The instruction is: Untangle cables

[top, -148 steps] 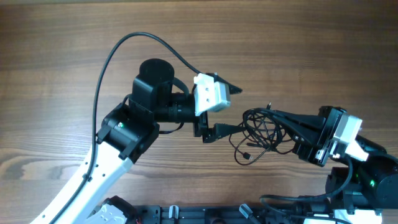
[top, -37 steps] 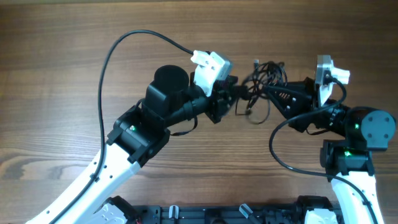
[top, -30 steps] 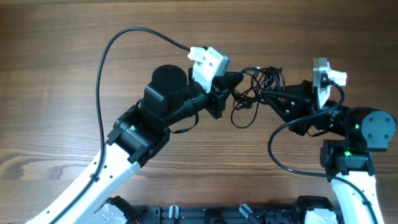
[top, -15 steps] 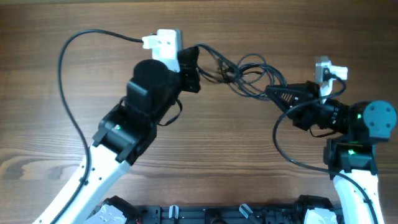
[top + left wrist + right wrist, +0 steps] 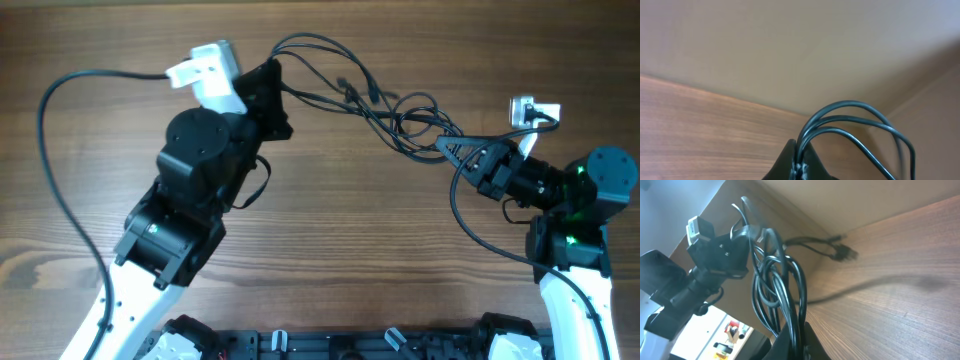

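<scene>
The cables (image 5: 365, 95) are thin black cords stretched in the air between my two grippers, with loops and a knot near the right end (image 5: 415, 125). My left gripper (image 5: 272, 72) is shut on the cables' left end; the left wrist view shows three strands (image 5: 840, 117) arching out from between its pinched tips (image 5: 801, 162). My right gripper (image 5: 447, 148) is shut on the other end. In the right wrist view the looped cables (image 5: 775, 280) rise from its closed tips (image 5: 799, 335), and a plug end (image 5: 842, 252) hangs free over the wood.
A wooden table (image 5: 400, 250) lies beneath both arms. The left arm's thick black supply cable (image 5: 70, 90) arcs out to the far left. The right arm's own cable (image 5: 470, 215) loops below its wrist. Arm bases and a black rail (image 5: 330, 345) line the front edge.
My left gripper has swung left and toward the far edge, pulling the bundle out into a long strand. The right gripper moved lower and turned a good way. Both keep their hold.
</scene>
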Controlling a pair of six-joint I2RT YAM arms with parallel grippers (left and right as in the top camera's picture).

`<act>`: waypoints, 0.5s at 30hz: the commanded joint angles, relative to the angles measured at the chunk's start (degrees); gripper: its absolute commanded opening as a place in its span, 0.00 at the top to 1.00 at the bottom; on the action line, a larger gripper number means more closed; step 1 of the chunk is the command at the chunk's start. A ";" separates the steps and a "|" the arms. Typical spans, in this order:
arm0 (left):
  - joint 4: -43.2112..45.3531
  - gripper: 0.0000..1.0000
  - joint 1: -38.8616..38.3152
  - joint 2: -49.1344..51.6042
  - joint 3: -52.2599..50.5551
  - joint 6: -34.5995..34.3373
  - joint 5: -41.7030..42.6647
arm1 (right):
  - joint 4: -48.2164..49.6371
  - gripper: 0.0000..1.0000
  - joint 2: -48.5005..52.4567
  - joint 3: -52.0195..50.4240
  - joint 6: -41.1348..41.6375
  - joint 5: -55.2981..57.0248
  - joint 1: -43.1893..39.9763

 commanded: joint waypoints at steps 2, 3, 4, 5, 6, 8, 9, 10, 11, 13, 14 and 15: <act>0.35 0.96 3.93 -2.86 0.13 -14.99 -8.48 | -0.39 0.96 0.15 0.31 -0.85 3.30 -0.90; -0.28 0.96 3.93 -2.75 0.13 -14.97 -8.48 | -0.37 0.96 0.15 0.31 -0.83 3.32 -0.90; -1.40 0.96 3.93 -2.75 0.13 -14.97 -8.48 | -0.37 0.95 0.15 0.31 -0.85 3.32 -0.90; -2.56 0.96 3.93 -2.75 0.13 -14.95 -8.48 | -0.24 0.96 0.15 0.31 -0.85 3.32 -0.90; -3.23 0.96 3.93 -2.75 0.13 -14.95 -8.48 | -0.20 0.96 0.15 0.31 -0.83 3.32 -0.90; -4.85 0.96 3.96 -2.78 0.13 -14.97 -9.42 | -0.20 0.96 0.15 0.31 -0.83 3.32 -0.90; -5.31 0.96 3.96 -2.78 0.13 -14.97 -10.84 | -0.20 0.96 0.15 0.31 -0.83 3.32 -0.90; -5.70 0.96 3.96 -2.75 0.13 -15.19 -12.74 | -0.20 0.96 0.15 0.31 -0.83 3.32 -0.90; -6.21 0.96 3.96 -2.75 0.13 -16.39 -15.06 | -0.22 0.95 0.15 0.31 -0.83 3.32 -0.90; -7.08 0.96 3.96 -2.75 0.13 -18.21 -20.55 | -0.20 0.96 0.15 0.31 -0.83 3.37 -0.90; -7.58 0.96 3.96 -2.75 0.13 -18.84 -23.26 | -0.20 0.96 0.15 0.31 -0.85 3.37 -0.90; -7.93 0.96 3.96 -2.75 0.13 -18.82 -26.95 | -0.20 0.96 0.15 0.31 -0.85 3.41 -0.90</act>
